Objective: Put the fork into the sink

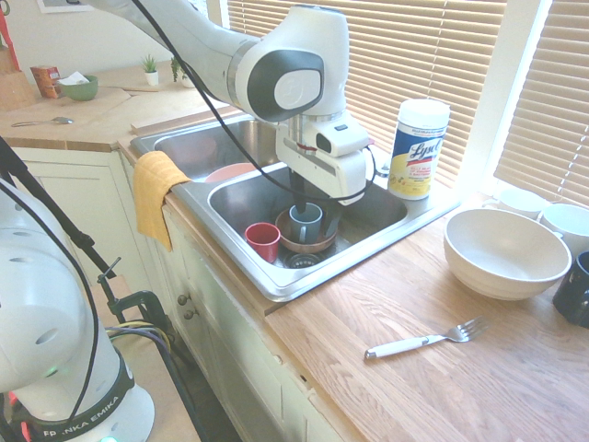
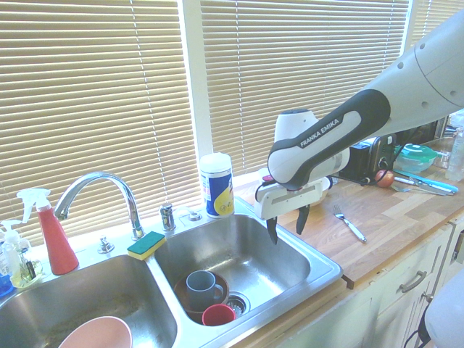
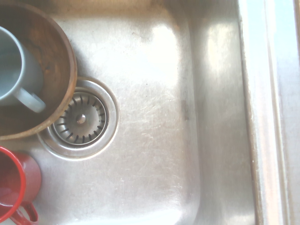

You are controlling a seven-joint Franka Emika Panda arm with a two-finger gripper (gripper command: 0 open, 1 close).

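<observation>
Your end effector [image 2: 288, 226] hangs wide open and empty over the stainless-steel two-basin sink [image 2: 319, 270]; the white-handled fork [image 1: 425, 342] lies on the wooden counter [image 1: 442, 387].

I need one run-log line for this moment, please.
pincer: open, empty, above sink | fork: on wooden counter, untouched | in basin: grey mug in brown bowl, red cup
</observation>
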